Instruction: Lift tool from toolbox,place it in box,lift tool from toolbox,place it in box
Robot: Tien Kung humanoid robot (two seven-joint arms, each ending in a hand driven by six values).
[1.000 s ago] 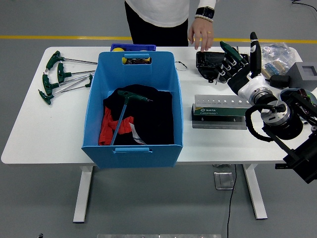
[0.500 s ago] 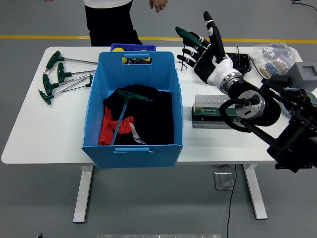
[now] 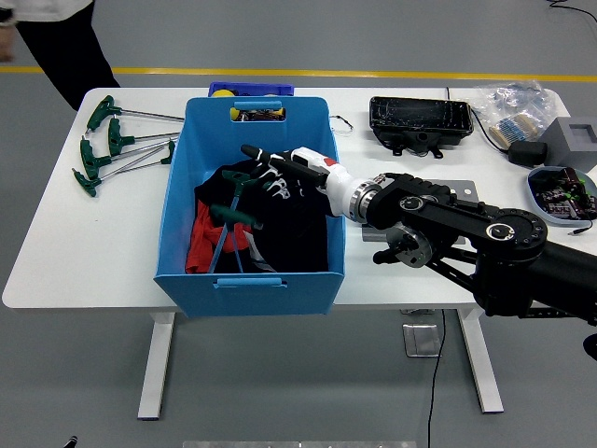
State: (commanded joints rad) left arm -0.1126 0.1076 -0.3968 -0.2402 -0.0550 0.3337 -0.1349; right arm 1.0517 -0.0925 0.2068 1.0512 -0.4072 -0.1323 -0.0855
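1. R hand [image 3: 280,173]: reaches in from the right over the blue box [image 3: 177,201], above its inside. Fingers spread and loosely extended toward the left, gripping nothing.
2. R arm [image 3: 448,224]: black, lies across the table [image 3: 56,243] right of the box, forearm crossing the box's right wall.
3. L hand: not in frame.
4. T-handle tools in box [image 3: 227,227]: two, green handles w/ blue shafts, one lying on black-and-red cloth [image 3: 280,233] at the box bottom, the other just let go by the R hand and still dropping in, just below-left of the R hand's fingertips. Not touched by the hand as far as can be seen.
5. T-handle wrenches [image 3: 112,145]: several, green grips, laid on the table left of the box, apart from it.
6. Black toolbox tray [image 3: 420,119]: far side of table, right of the box, well apart from the hand.
7. Plastic bag of small parts [image 3: 513,107]: far right corner.
8. Grey block [image 3: 571,138]: right edge, near the bag.
9. Person [image 3: 56,37]: top left, dark trousers, at the table's far side; hands not handling anything.
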